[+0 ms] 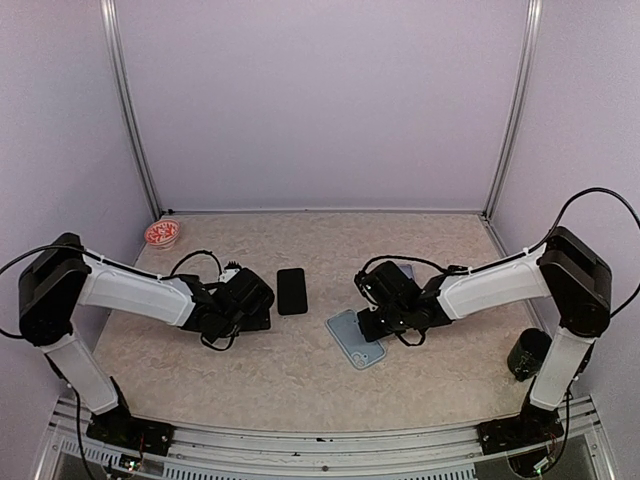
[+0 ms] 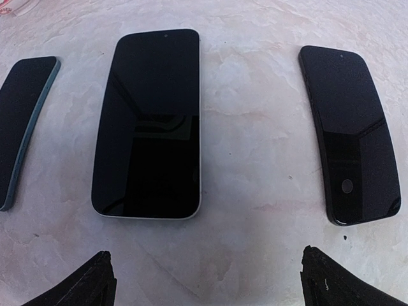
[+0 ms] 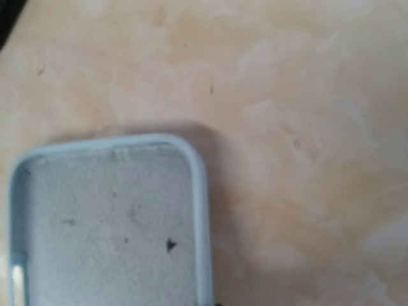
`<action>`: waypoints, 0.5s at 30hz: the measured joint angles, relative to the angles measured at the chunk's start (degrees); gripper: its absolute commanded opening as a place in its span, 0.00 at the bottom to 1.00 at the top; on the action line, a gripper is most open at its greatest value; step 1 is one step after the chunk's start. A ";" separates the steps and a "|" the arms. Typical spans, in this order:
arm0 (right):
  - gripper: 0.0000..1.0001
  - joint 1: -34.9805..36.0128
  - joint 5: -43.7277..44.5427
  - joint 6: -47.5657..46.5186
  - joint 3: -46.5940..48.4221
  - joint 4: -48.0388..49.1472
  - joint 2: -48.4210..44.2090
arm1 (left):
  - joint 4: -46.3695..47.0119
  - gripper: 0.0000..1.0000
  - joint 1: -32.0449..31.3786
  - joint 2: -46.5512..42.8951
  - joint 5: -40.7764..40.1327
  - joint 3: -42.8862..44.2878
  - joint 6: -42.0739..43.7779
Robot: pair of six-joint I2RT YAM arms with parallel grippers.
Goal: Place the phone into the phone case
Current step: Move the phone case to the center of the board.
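Observation:
The light-blue phone case lies open side up and empty on the table, right of centre. In the right wrist view one end of the case fills the lower left. My right gripper is shut low at the case's right rim; whether it pinches the rim is hidden. A black phone lies face up left of centre. My left gripper hangs open just above the table, nothing between its fingers. Beyond it lie a white-edged phone, a black phone and a teal-edged phone.
A red-and-white round dish sits at the back left corner. A black cup stands by the right arm's base. Purple walls and metal posts enclose the table.

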 measured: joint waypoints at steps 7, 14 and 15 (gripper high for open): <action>0.51 0.42 -0.83 0.55 -0.11 -0.37 -0.57 | -0.26 0.99 -1.01 1.53 -0.20 1.84 -0.02; 0.54 0.46 2.03 -0.76 -3.26 -4.02 -10.32 | -0.83 0.99 -1.07 1.51 -1.11 1.97 -0.02; 0.54 0.44 3.30 -1.09 -3.63 -4.68 -11.89 | -1.16 0.99 -1.07 1.51 -1.38 2.08 0.00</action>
